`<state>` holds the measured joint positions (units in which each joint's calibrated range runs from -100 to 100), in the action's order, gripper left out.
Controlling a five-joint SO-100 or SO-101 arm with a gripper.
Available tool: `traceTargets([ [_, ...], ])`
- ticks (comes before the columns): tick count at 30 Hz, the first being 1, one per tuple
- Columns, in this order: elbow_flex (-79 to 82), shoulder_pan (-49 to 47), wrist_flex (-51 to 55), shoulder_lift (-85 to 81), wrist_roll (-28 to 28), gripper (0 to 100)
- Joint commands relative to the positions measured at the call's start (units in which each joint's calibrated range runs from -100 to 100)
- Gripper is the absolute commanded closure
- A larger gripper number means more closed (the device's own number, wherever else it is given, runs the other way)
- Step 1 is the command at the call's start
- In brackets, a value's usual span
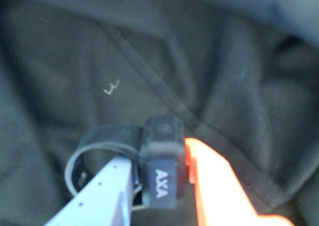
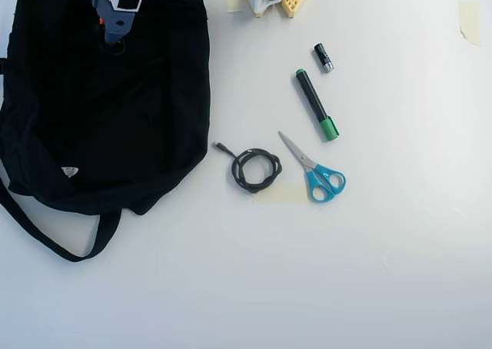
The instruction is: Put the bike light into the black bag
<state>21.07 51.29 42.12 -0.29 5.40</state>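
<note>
Nearest the wrist camera, the gripper (image 1: 164, 186) is clenched on the bike light (image 1: 162, 159): a pale finger presses the light's left side and an orange finger its right. The strap loop sticks out to the left of the body, and white lettering shows on the face toward the camera. Dark creased fabric of the black bag (image 1: 224, 71) fills the background of the wrist view. Whether this is the bag's inside or its outer surface cannot be told.

In the overhead view, going left to right:
- The black bag (image 2: 92, 126) lies at the table's upper-left corner, with its strap trailing toward the left edge.
- The gripper (image 2: 114, 34) hangs over the bag's upper part; the light is not discernible there against the black fabric.
- A coiled black cable (image 2: 255, 169) lies just beside the bag's right edge.
- Blue-handled scissors (image 2: 317, 172), a green-capped marker (image 2: 316, 104) and a short black-and-silver cylinder (image 2: 324, 58) lie further right, toward mid-table.

Step in hand, as judged: carry complete, light held above the bag, release pending. The next move calls for confirming that the light is over or inside the opening, lowering it if necessary, then parting the fingers. The strap loop could snag on a finger.
</note>
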Motion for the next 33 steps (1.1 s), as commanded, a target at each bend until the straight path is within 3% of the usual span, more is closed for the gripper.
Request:
traceTargets([
  [1,-7.4,0.8,-1.0,5.8,0.1,98],
  [6,-9.9,2.0,-0.5,11.4,1.6,97],
  [11,-10.0,1.4,0.5,10.0,1.6,70],
  [14,-13.8,-2.2,3.4,9.9,1.4,66],
  [22,-38.3,-18.4,29.0,9.5,0.4,67],
  [24,-38.9,-21.7,33.1,0.9,0.5,68],
  [26,-36.2,-27.1,34.2,-7.3,0.7,81],
  [30,-35.6,-38.0,37.8,-11.9,0.8,96],
  [33,-34.4,-41.5,38.2,-15.4,2.4,98],
])
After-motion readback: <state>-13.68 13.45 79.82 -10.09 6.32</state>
